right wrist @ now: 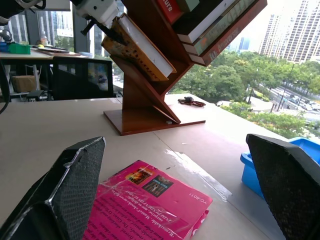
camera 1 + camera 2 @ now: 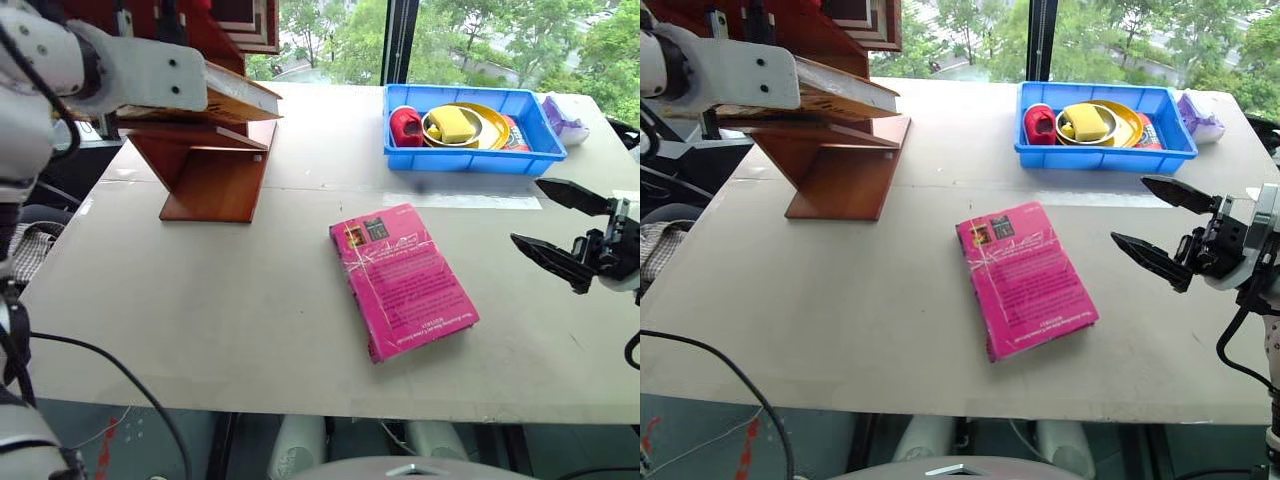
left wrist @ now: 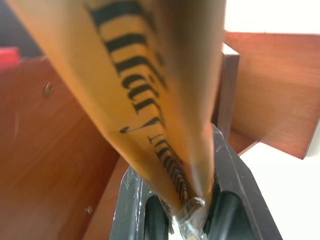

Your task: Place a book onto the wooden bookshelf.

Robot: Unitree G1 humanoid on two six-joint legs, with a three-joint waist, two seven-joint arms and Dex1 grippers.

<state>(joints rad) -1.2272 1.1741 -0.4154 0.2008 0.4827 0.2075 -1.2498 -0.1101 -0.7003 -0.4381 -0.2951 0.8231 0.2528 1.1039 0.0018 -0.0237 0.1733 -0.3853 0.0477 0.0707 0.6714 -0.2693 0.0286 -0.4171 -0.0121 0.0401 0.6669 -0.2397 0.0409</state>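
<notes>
Book (image 1: 137, 47): yellow hardback with black lettering, pinched at one end by the left tool (image 3: 187, 210), held tilted against a slanted panel in the lower part of the wooden bookshelf (image 2: 215, 170). Bookshelf: stood at the desk's (image 2: 200, 290) far left. Right tool (image 2: 560, 232): fingers spread wide, nothing between them, above the desk's right edge. Pink book (image 2: 403, 278): flat, mid-desk. Blue tray (image 2: 470, 158): far right, holding bowls and small items.
</notes>
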